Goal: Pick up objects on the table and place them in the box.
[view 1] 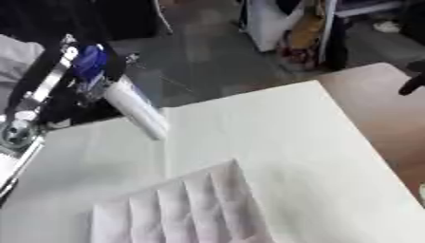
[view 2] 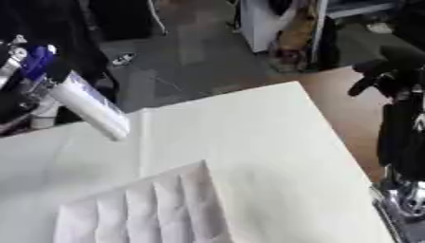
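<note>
At the upper left, we see the left hand with its fingers clamped on a smooth white cylinder with a blue end, above the cloth-covered tabletop. Near us lies the white box with ribbed compartments. Only the right eye view shows the right hand, fingers wide open.

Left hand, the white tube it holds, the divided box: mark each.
left hand [view 2: 37, 64]: right eye view, on the blue part gripping the tube's upper end.
white tube [view 1: 139, 111]: left eye view, middle of its body.
divided box [view 1: 187, 204]: left eye view, on a white partition wall.
</note>
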Controlling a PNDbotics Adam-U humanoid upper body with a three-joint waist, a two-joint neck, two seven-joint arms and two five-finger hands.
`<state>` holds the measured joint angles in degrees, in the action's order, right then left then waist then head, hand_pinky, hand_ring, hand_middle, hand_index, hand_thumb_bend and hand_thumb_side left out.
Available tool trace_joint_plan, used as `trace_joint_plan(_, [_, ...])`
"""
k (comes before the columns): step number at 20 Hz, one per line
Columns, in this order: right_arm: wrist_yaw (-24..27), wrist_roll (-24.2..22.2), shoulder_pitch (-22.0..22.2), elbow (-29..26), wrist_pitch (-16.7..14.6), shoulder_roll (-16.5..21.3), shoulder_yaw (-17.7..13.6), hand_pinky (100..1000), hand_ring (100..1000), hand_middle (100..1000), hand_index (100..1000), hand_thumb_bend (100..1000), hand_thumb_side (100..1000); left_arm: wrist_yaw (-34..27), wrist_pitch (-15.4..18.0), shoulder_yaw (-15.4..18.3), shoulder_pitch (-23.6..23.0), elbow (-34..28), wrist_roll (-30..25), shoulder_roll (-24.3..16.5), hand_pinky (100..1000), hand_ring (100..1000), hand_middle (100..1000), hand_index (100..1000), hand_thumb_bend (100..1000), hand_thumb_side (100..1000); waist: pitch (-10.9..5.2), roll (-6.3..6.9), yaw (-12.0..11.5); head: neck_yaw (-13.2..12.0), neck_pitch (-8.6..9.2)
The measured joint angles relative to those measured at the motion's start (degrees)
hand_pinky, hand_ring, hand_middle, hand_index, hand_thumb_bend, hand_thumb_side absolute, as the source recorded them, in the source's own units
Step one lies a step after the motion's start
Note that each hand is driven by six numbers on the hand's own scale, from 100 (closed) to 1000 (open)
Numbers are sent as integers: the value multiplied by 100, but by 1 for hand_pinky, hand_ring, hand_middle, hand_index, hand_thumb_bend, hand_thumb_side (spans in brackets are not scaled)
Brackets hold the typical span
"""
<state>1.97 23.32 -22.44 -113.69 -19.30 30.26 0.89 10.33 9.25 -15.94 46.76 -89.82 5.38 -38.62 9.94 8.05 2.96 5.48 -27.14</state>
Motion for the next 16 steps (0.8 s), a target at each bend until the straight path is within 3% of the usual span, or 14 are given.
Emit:
trace_joint_plan(7, [-14, 7, 86, 0, -3, 54, -1, 383, 572, 466, 695, 100, 949, -617, -295, -123, -189, -551, -255, -218, 100, 100, 100, 415, 103, 978, -107, -1, -82, 0, -141])
trace_joint_plan(16, [-12, 6, 89, 0, -3, 71, 0, 384, 572, 468, 695, 100, 948, -1132, -588, -280, -406, -1238, -563, -466, 100, 100, 100, 418, 100, 985, -168, 0, -102, 2, -146])
